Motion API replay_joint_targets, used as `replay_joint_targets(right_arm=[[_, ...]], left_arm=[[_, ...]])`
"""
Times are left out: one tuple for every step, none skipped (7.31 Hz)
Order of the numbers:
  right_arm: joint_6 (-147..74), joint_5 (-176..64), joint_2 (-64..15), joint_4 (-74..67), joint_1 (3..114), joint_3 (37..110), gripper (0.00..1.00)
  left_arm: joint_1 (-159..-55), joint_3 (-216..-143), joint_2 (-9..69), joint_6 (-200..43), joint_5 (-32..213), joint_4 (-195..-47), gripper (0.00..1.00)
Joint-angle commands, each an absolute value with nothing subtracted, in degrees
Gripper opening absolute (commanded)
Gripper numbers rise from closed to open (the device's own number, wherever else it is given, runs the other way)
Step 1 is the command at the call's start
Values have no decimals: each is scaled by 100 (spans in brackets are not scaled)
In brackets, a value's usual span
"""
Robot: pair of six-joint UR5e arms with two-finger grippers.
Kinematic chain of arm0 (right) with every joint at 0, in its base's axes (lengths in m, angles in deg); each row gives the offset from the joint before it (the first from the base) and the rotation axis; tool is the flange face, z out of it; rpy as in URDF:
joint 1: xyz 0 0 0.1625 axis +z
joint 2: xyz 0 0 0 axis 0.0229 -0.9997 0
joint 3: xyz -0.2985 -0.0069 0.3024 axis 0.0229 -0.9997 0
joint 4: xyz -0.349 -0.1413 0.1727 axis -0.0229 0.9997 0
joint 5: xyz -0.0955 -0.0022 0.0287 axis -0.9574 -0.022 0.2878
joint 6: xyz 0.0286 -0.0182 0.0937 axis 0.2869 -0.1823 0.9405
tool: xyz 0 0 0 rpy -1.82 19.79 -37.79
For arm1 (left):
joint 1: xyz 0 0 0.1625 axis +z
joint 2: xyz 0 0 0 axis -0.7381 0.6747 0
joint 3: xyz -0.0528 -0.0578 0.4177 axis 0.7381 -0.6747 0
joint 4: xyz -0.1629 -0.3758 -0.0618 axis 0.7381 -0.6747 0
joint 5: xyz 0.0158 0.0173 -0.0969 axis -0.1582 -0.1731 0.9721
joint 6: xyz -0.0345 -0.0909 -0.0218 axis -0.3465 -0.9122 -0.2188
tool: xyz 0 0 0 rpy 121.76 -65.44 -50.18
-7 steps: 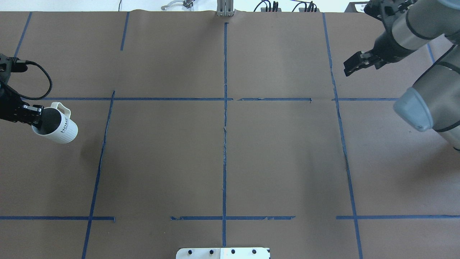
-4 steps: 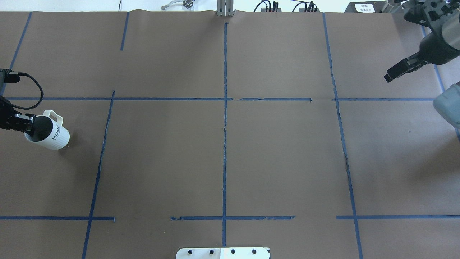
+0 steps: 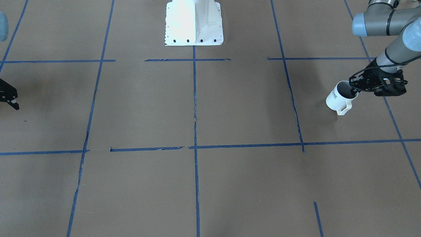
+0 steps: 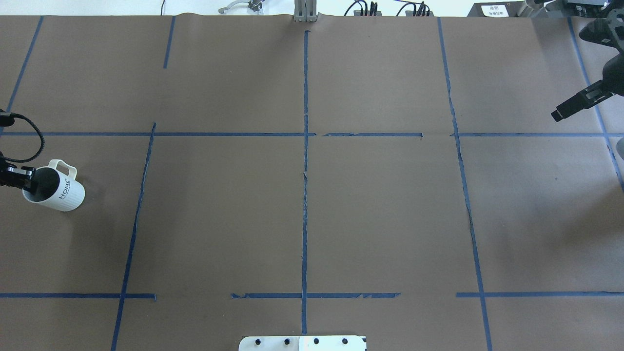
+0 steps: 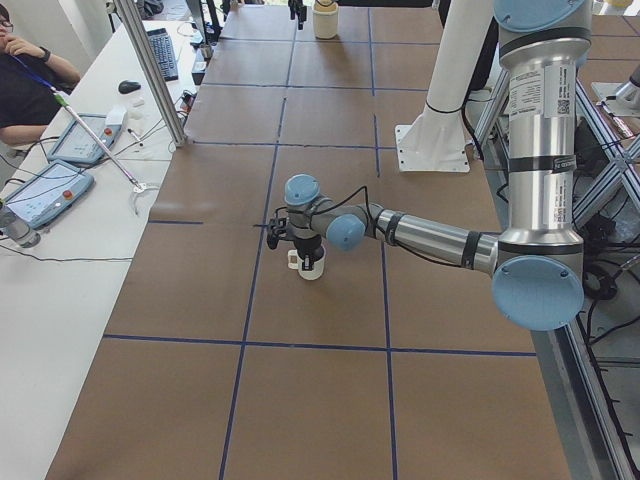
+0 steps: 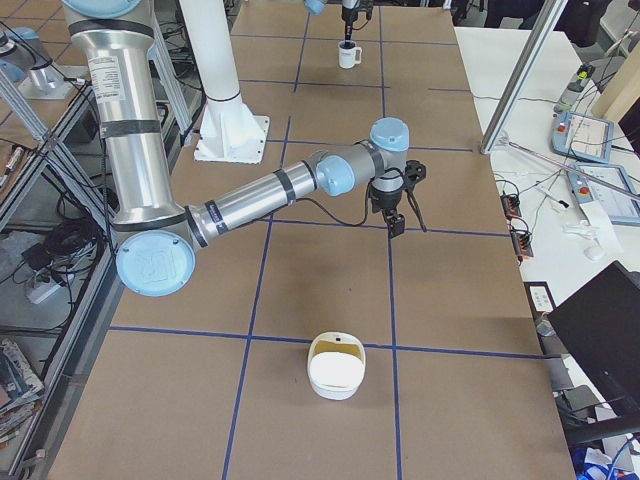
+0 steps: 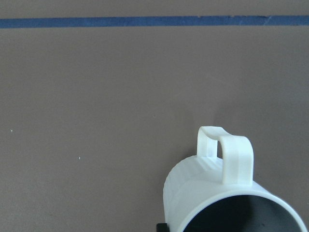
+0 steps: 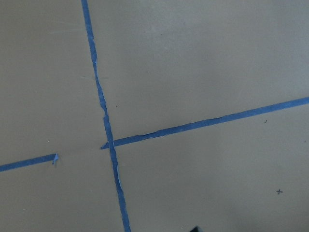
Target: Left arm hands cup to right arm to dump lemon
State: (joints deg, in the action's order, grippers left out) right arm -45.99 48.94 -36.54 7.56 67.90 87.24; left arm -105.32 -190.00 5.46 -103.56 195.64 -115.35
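Note:
The white ribbed "HOME" cup (image 4: 58,194) stands upright at the far left of the table, at or just above the brown paper; I cannot tell if it touches. It also shows in the front view (image 3: 338,97), the left side view (image 5: 311,263) and the left wrist view (image 7: 227,193). My left gripper (image 4: 25,178) is shut on the cup's rim, about a quarter turn round from the handle (image 7: 226,154). The cup's inside looks dark and no lemon shows in it. My right gripper (image 4: 561,113) hangs open and empty above the far right edge, and shows in the right side view (image 6: 398,222).
A white bowl (image 6: 335,366) with something yellow inside sits on the table's right end. The white base plate (image 3: 194,23) stands at the robot's side. Blue tape lines (image 4: 305,146) cross the brown paper. An operator (image 5: 25,70) sits by the side table.
My left gripper has carried the cup left and down toward the table. My right arm has drawn back to the right, away from the middle.

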Motion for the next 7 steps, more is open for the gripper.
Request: replay_joint_targets(right_arm=[[-4605, 4894, -3690, 755, 6794, 8728, 100], [-4666, 4877, -3908, 703, 6838, 8737, 100], [-5041, 4998, -4232, 415, 6995, 8702, 100], [-5106, 5435, -4426, 395, 7249, 8693, 100], [-5254, 5561, -4611, 386, 7451, 8693, 100], [-5482, 5545, -4769, 395, 7523, 8676, 100], [-5502, 5562, -4832, 403, 7698, 8667, 100]], left_arm=[[-10610, -19023, 552, -10327, 19715, -11577, 100], [-10854, -19032, 534, -9849, 19767, -11542, 100], [-11335, -18997, 403, -8852, 19899, -11437, 100], [-11993, -19049, 411, -7972, 20161, -10766, 100], [-12486, -19180, 402, -6876, 20172, -10098, 100], [-12996, -19277, 411, -6038, 20172, -9439, 100], [-13297, -19417, 385, -5534, 20164, -8832, 100]])
